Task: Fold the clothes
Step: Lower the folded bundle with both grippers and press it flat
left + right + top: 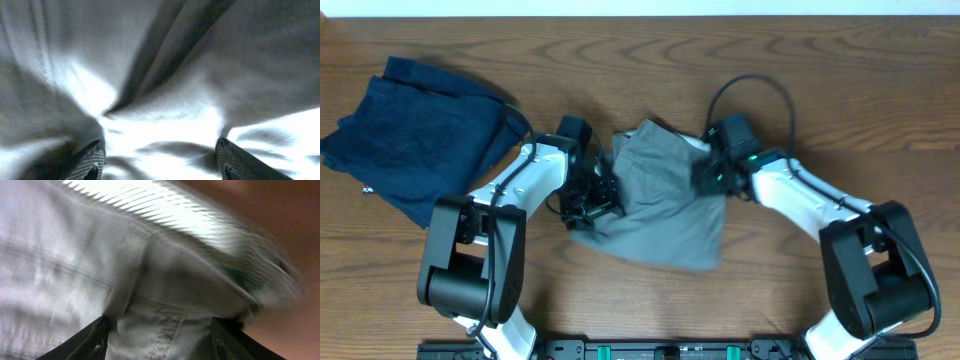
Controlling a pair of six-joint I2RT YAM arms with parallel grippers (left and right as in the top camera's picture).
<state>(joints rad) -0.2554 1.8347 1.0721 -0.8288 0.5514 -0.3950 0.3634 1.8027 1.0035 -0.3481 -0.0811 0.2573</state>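
Grey clothes (670,220) fill the spread left end effector (160,157) and the spread right end effector (160,335).

A dark navy folded garment (415,135) lies rumpled toward the far left corner of the brown wood-grain table (620,300), whose near edge carries a black rail (650,350).

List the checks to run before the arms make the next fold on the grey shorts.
1. Left gripper over grey shorts: ok, cloth between its spread fingers.
2. Right gripper over the shorts: ok, seamed cloth between its spread fingers.
3. Either gripper shut on cloth: not ok, both open.
4. Shorts lying flat: not ok, bunched and creased.
5. Navy garment out of the way: ok, lies well apart.
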